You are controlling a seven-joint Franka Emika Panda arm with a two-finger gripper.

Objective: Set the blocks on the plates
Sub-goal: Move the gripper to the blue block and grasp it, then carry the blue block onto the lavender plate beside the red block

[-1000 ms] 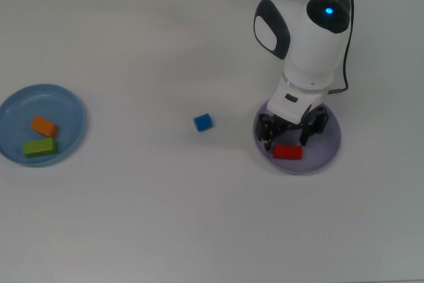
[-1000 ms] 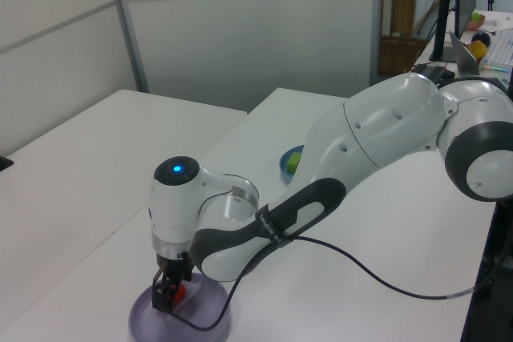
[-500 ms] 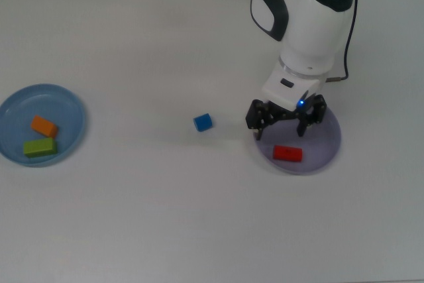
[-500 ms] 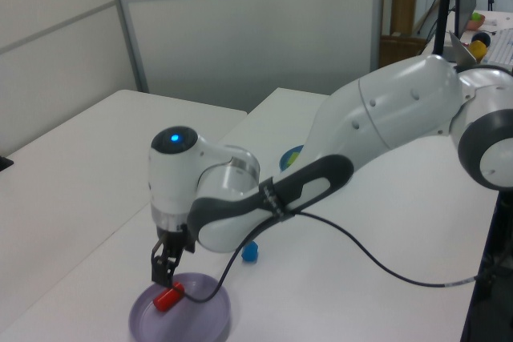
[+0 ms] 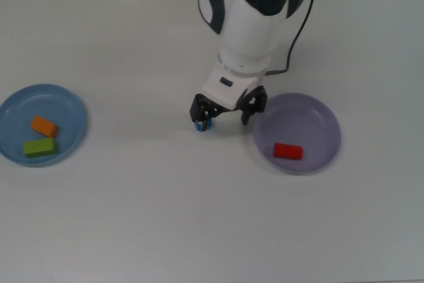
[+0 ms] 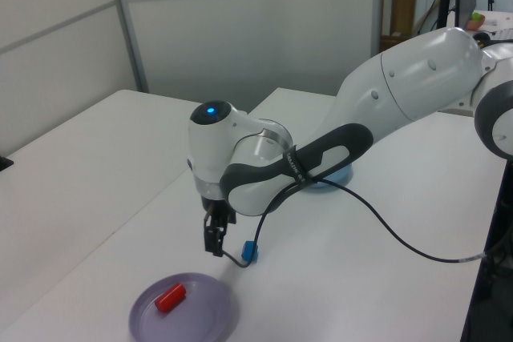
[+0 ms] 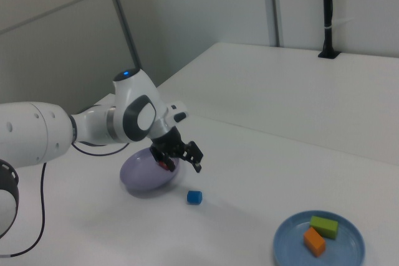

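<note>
A red block [image 5: 287, 152] lies on the lavender plate [image 5: 319, 122] at the top view's right. At the top view's left, the light blue plate [image 5: 68, 107] holds an orange block [image 5: 44, 125] and a green block [image 5: 40, 148]. On the bare table between the plates sits a small blue cube [image 5: 203, 124]. My gripper [image 5: 226, 111] hangs open and empty above the table, between the cube and the lavender plate, with one finger just over the cube. The left view shows the gripper [image 6: 215, 239] raised beside the cube [image 6: 250, 252], with the red block [image 6: 170, 297] below it.
The white arm and its black cable reach in from the top view's upper edge and hide part of the light blue plate [image 6: 340, 175] in the left view. White tabletop surrounds the plates; a second table stands behind.
The gripper lifted off the lavender plate, leaving the red block there, and swung toward the top view's left until it hung by the blue cube.
</note>
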